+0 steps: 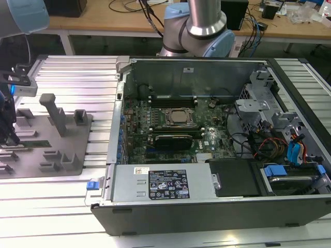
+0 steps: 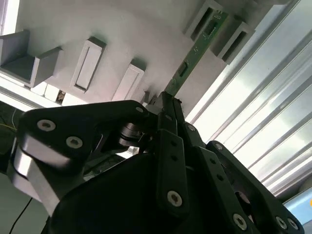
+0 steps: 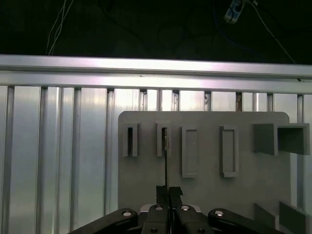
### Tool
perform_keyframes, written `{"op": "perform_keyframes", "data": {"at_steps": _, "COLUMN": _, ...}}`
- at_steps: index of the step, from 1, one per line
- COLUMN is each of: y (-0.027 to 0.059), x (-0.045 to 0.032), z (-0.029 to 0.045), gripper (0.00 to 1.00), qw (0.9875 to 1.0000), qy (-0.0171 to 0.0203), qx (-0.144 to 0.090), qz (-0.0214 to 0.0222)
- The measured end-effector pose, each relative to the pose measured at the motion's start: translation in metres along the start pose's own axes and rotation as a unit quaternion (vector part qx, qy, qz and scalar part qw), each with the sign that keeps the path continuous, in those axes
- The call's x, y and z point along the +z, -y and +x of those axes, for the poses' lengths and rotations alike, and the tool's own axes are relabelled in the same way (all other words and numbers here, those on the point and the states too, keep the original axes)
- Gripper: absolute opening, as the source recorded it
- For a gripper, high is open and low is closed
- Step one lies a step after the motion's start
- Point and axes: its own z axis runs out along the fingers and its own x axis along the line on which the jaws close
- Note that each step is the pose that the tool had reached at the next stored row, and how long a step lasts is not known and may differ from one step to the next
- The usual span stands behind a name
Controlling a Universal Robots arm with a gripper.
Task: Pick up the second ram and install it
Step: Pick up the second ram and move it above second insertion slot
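Note:
The second ram [image 2: 195, 48] is a thin green stick held above the slotted holders of the grey tray [image 2: 112, 29]. In the first wrist view it shows edge-on as a narrow line [image 3: 166, 158] running from above a tray slot to my gripper [image 3: 168, 191]. My gripper [image 2: 166, 105] is shut on the near end of the stick, with its black fingers [image 2: 170, 146] pressed together around it. In the exterior view the gripper [image 1: 10, 135] hangs over the tray [image 1: 77, 150] at the far left, and the green stick [image 1: 32, 143] is held in it.
The open computer case [image 1: 207, 191] takes up the middle and the exterior view's right, with the motherboard [image 1: 173, 119], its memory slots [image 1: 170, 101], a power supply [image 1: 165, 183] and cables [image 1: 264, 142]. Upright grey posts [image 1: 54, 111] stand on the tray. Ribbed aluminium table [image 1: 77, 77] surrounds everything.

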Motion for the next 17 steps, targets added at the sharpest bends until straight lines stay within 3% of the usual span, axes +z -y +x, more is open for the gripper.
{"op": "perform_keyframes", "data": {"at_steps": 3, "y": -0.0006, "x": -0.0131, "z": -0.0003, "gripper": 0.09, "qw": 1.0000, "qy": 0.0000, "qx": 0.000, "qz": 0.0000}}
{"op": "perform_keyframes", "data": {"at_steps": 7, "y": -0.0010, "x": -0.0224, "z": -0.0005, "gripper": 0.09, "qw": 1.0000, "qy": 0.0000, "qx": 0.000, "qz": 0.0000}}
{"op": "perform_keyframes", "data": {"at_steps": 10, "y": -0.0016, "x": -0.0357, "z": -0.0008, "gripper": 0.09, "qw": 1.0000, "qy": 0.0000, "qx": 0.000, "qz": 0.0000}}
{"op": "perform_keyframes", "data": {"at_steps": 17, "y": -0.0025, "x": -0.0568, "z": -0.0013, "gripper": 0.09, "qw": 1.0000, "qy": 0.0000, "qx": 0.000, "qz": 0.0000}}
